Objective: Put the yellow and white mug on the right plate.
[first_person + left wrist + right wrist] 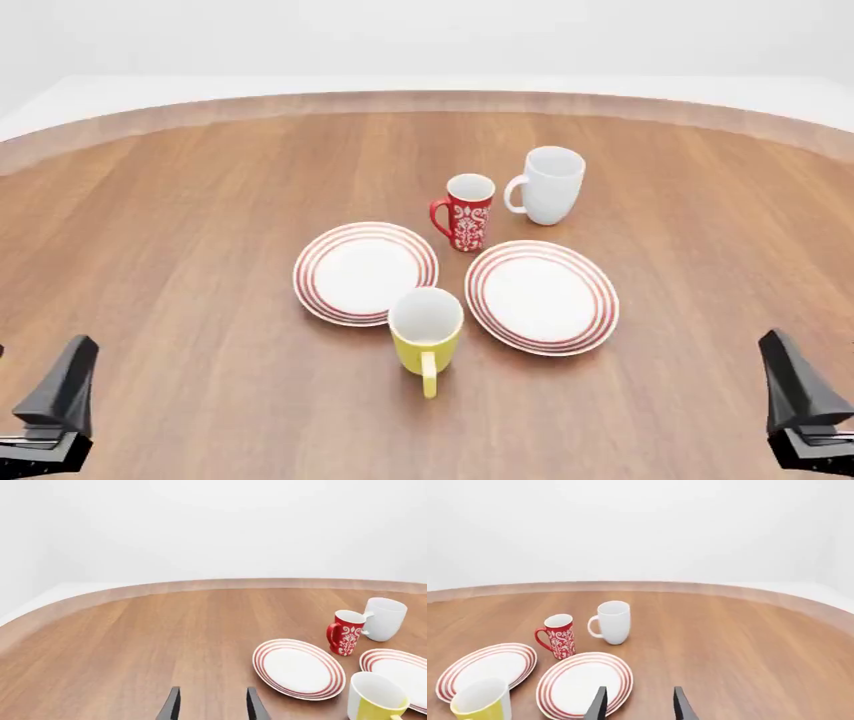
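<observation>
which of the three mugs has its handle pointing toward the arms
The yellow and white mug, nearest the arms. The red patterned mug and white mug have handles pointing left.

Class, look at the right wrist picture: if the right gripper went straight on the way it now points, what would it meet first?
Probably the right plate: its near rim lies just ahead of the open right gripper. Depth is unclear, so it might instead pass over the rim to the bare table.

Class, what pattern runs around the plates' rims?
Thin red concentric rings on white; front view shows it best.
</observation>
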`<state>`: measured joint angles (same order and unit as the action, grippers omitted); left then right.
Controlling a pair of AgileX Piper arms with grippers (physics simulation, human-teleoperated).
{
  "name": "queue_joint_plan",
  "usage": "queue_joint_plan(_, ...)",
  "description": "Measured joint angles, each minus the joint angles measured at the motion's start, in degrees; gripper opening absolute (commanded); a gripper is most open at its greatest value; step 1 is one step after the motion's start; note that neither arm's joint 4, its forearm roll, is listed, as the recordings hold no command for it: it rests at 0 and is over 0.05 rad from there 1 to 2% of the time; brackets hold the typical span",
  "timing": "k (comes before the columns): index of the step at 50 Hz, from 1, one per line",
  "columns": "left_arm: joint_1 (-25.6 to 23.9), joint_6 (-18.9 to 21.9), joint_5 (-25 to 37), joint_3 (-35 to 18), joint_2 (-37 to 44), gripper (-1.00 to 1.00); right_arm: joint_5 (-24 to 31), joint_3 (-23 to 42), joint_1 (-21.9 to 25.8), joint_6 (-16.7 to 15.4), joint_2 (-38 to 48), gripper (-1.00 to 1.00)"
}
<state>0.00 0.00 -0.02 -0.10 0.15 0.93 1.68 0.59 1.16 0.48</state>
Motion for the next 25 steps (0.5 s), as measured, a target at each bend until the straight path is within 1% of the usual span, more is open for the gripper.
queue_joint_plan(6,0.00,0.00,0.00,-0.08,0.10,1.00,-0.21,3.57,1.61,0.11,4.24,1.00)
queue_joint_plan(13,0.00,0.00,-0.01,-0.12,0.16,1.00,-0.48,9.66,4.77,1.59,13.39,1.00)
queue_joint_plan(19,0.00,0.00,-0.01,-0.14,0.19,1.00,1.35,16.35,8.71,1.71,20.40,1.00)
queue_joint_plan(25,0.00,0.00,-0.01,-0.15,0.20,1.00,4.15,22.82,12.58,2.66,25.75,1.00)
